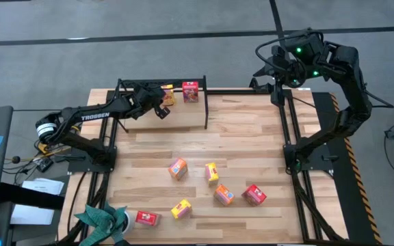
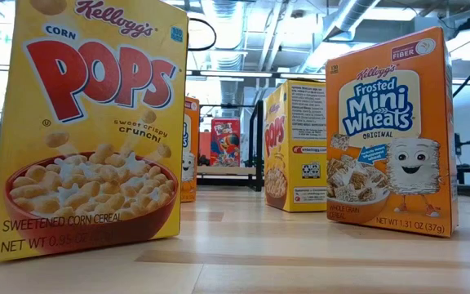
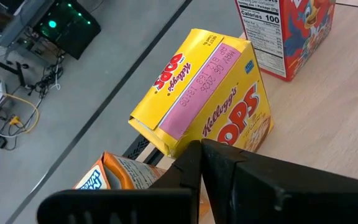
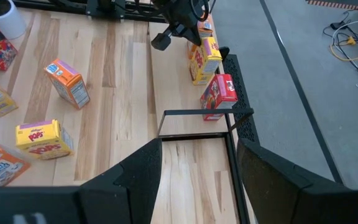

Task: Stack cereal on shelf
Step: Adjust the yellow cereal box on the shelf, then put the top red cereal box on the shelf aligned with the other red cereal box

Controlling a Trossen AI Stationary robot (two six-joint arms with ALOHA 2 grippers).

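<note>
High view: at the table's (image 1: 252, 130) far edge, left of centre, finds the shelf (image 1: 206, 102) with a red box (image 1: 191, 91) and just beside it a yellow box (image 1: 167, 96). Places the left gripper (image 1: 159, 106) over the shelf board, just beside the yellow box. Counts six loose boxes (image 1: 178, 168) scattered over the near half of the table, well apart from the shelf, facing different ways. Puts the right gripper (image 1: 279, 68) above the far right corner, waiting.

Left wrist view, unlike the high one: reads the yellow box as Pops, pink-strip end toward the camera, long axis rising from the board. Shows the red box upright close by and an orange box (image 3: 114, 177) next to the left claw. Shows that claw pressed together, nothing visible between.

Right wrist view: shows the right claw partly open and empty, and the red and yellow boxes standing in a row along the shelf.

Low view only: shows a Pops box (image 2: 88, 122) and a Mini Wheats box (image 2: 390, 131) upright, long axes vertical, fronts toward the camera.
</note>
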